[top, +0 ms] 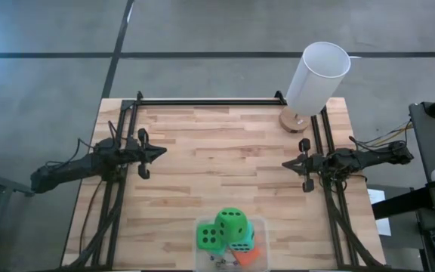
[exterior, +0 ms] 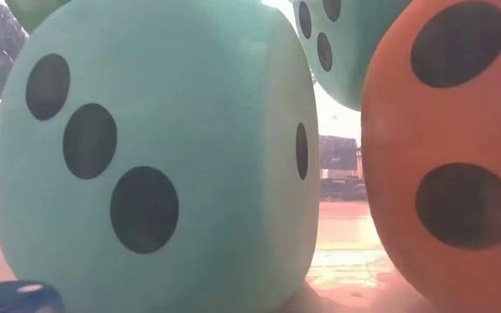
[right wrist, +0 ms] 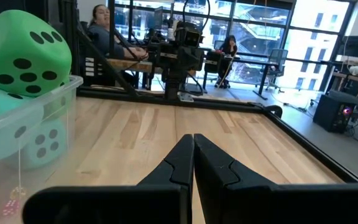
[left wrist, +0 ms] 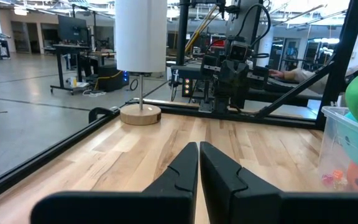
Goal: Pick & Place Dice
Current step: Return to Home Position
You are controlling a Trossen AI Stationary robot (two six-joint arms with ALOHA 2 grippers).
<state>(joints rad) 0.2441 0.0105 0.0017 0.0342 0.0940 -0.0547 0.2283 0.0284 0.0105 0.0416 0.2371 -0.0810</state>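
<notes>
The dice sit piled in a clear plastic bin (top: 257, 227) at the table's near edge: two bright green dice (top: 231, 224) (top: 209, 236) on top, two teal ones (top: 242, 245) and the orange-red one (top: 248, 256) beneath. The low view is filled by a teal die (exterior: 146, 165) and the orange-red die (exterior: 459, 156). My left gripper (top: 161, 152) rests shut at the table's left side, far from the bin. My right gripper (top: 285, 163) rests shut at the right side. Each wrist view shows its shut fingers, left gripper (left wrist: 199, 163), right gripper (right wrist: 192, 155), and the bin (right wrist: 42, 106) to one side.
A white-shaded lamp (top: 316, 79) on a round wooden base (top: 294, 120) stands at the far right corner. Black rails (top: 210, 101) frame the table's far, left and right sides. Bare wood lies between the two grippers. People sit at desks beyond the table (right wrist: 104, 31).
</notes>
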